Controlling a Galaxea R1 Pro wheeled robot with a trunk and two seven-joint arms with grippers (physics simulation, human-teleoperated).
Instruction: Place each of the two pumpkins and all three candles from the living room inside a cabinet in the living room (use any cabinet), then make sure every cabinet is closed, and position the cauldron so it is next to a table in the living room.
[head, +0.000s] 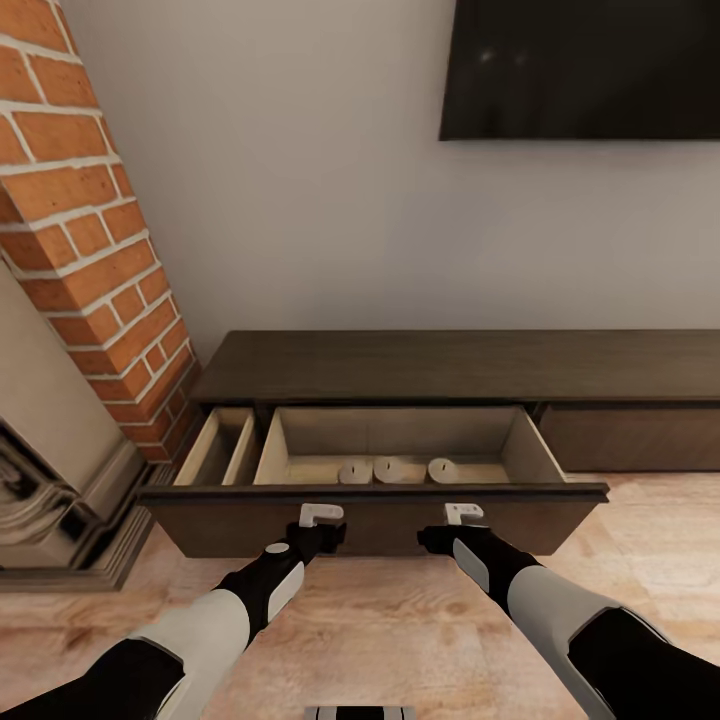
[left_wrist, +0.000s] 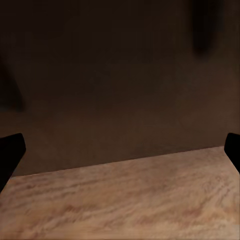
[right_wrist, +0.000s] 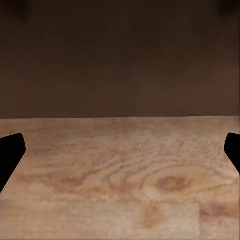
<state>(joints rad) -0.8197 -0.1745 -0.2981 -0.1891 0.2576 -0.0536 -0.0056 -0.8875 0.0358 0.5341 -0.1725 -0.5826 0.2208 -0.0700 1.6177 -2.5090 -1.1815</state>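
Nearest us, over the light plank floor (head: 400, 620), both our arms reach forward and down toward the dark front of a pulled-out drawer (head: 375, 525). Our left claw (head: 322, 520) and right claw (head: 462, 518) sit at that front panel, just under its top edge; from the head view we cannot tell whether they touch it. In each wrist view the dark fingertips (left_wrist: 10, 152) (right_wrist: 11, 150) stand at opposite edges of the picture, so both claws are spread wide and hold nothing, facing the brown panel above the floor. Inside the drawer, three candles (head: 392, 469) stand upright in a row running left to right, close together near the middle of its pale bottom. The cabinet (head: 470, 365) lies long and low along the wall, its long axis left to right. Beyond it, brick (head: 90, 220) rises at the left and a black TV (head: 580, 65) hangs on the wall.
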